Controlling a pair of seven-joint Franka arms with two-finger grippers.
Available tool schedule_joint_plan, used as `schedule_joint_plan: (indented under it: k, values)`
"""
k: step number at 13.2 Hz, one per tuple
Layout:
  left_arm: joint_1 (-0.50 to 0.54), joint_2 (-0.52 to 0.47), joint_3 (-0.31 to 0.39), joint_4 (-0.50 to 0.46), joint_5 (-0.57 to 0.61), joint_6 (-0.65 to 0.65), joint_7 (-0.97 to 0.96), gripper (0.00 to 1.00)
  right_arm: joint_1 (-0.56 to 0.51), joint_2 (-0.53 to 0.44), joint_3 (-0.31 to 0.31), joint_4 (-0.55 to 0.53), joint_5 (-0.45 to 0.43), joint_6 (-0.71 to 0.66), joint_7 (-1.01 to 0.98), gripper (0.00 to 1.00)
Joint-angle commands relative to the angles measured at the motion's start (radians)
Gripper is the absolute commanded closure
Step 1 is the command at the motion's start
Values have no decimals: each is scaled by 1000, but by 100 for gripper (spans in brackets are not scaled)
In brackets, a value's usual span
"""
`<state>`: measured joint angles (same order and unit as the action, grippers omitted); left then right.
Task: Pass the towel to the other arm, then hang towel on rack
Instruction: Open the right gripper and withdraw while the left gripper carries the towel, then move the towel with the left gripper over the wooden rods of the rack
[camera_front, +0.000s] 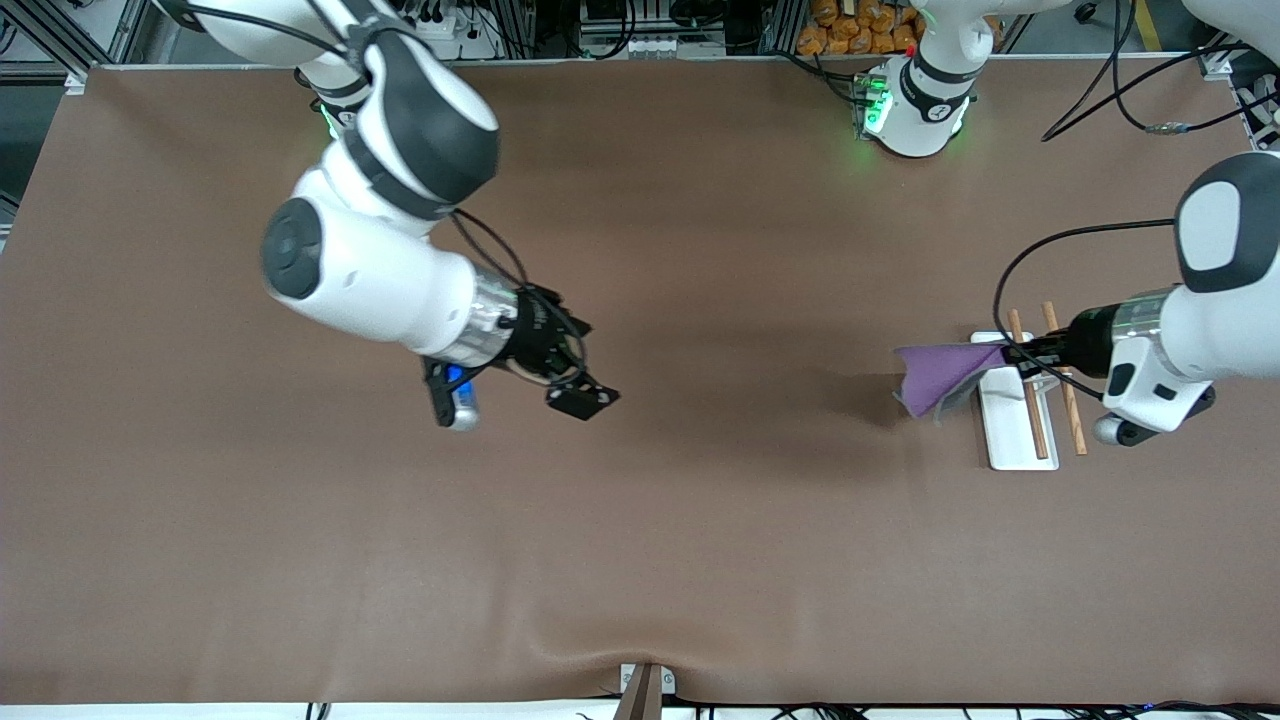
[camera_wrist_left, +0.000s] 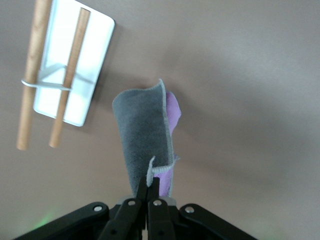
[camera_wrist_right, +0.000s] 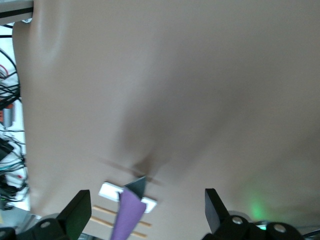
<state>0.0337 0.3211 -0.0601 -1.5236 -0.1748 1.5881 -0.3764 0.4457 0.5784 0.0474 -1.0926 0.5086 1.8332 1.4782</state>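
From the front view the left gripper (camera_front: 1012, 352) is mostly masked by its own wrist and the cloth, so only the left wrist view makes the grip plain: the left gripper (camera_wrist_left: 150, 187) has its two fingers pressed together on a corner of the purple towel (camera_wrist_left: 145, 140), pinching the pale grey edging, and the cloth hangs away from the fingertips with its grey reverse turned to that camera and a sliver of purple showing along one edge. The front view shows instead the purple face of the towel (camera_front: 940, 375), spread in the air over the table beside the rack (camera_front: 1012, 440); the held corner sits over the rack's white base plate, at the end farther from the front camera. The rack (camera_wrist_left: 70, 75) lies on the table off to one side of the left gripper's fingers, apart from the towel, its two wooden rods joined by a thin wire bracket. The right gripper (camera_front: 578, 392) hangs over bare table, well apart from the towel, toward the right arm's end; its own wrist view shows the right gripper (camera_wrist_right: 147, 212) with fingers spread wide and holding nothing, and, blurred and probably far off, the towel (camera_wrist_right: 127, 212) and rack (camera_wrist_right: 112, 191) between them.
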Motion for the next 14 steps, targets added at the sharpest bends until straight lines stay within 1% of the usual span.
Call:
schedule_joint_plan:
  k: [1,3,5,7,8,9,11,12,14]
  values:
    - [66,-8,-9,-7,26,-23,97,100,-42,-38,11,-9,-16,-89,-110,0]
    - [104,-8,-9,-7,27,-31,161,100,-73,-46,12,-9,-70,-147,-203,0]
    - [133,-10,-9,-6,41,-39,209,100,-76,-69,11,-9,-174,-222,-301,0]
    - [155,-11,-9,-4,47,-39,254,100,-90,-72,14,-9,-276,-299,-383,0]
    - [169,-13,-9,0,47,-39,272,100,-87,-74,12,-7,-312,-307,-398,0]
    - [178,-14,-7,0,49,-39,290,100,-94,-74,17,-1,-314,-301,-444,0]
    - [192,-17,-9,3,81,-39,335,100,-145,-87,15,-1,-309,-313,-662,0]
    - [199,-17,-7,5,81,-39,353,100,-172,-107,17,-3,-308,-319,-733,0]
    - [221,-17,-9,7,87,-39,387,100,-208,-115,14,-3,-312,-342,-772,0]
